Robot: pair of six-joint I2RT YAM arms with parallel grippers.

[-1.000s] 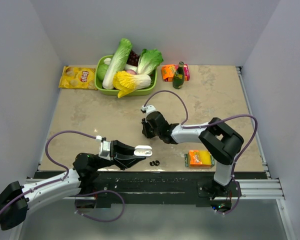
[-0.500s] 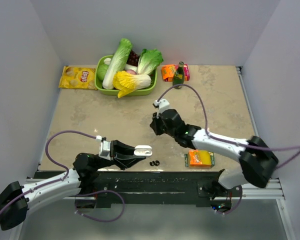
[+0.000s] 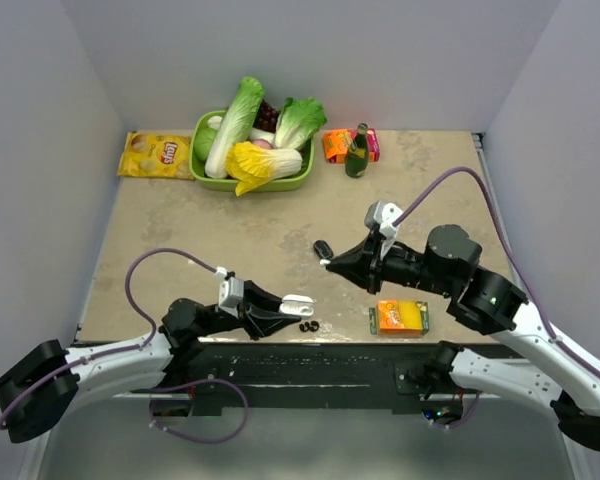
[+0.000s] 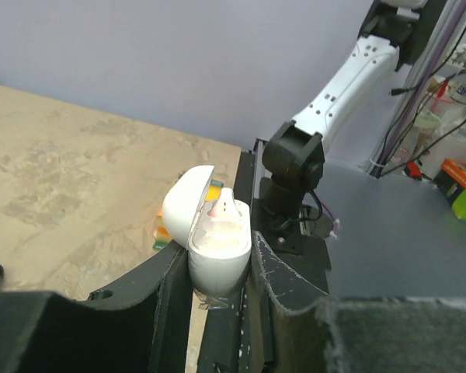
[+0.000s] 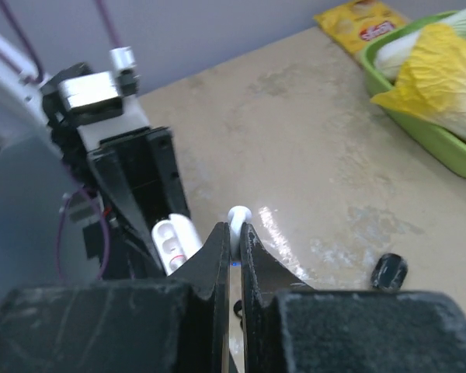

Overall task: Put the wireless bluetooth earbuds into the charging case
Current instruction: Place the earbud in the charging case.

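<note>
My left gripper point(image 3: 283, 307) is shut on an open white charging case point(image 3: 296, 300), held near the table's front edge. In the left wrist view the case point(image 4: 216, 249) sits between the fingers point(image 4: 144, 299), lid swung left, with one white earbud point(image 4: 224, 208) standing in it. My right gripper point(image 3: 329, 263) is shut on a second white earbud point(image 5: 238, 217), which pokes out past the fingertips point(image 5: 217, 247), up and right of the case point(image 5: 175, 239). Two black earbuds point(image 3: 307, 326) lie at the front edge. A small black case point(image 3: 323, 247) lies beside the right gripper and also shows in the right wrist view point(image 5: 388, 272).
A green basket point(image 3: 201, 176) of vegetables stands at the back, with a yellow chips bag point(image 3: 155, 155) to its left. A green bottle point(image 3: 357, 152) and orange packets point(image 3: 336, 146) are at the back right. An orange box point(image 3: 400, 317) lies near the front edge.
My right arm has swung right and risen well above the table, uncovering the small black case. My left gripper has stayed almost in place with the white case.
</note>
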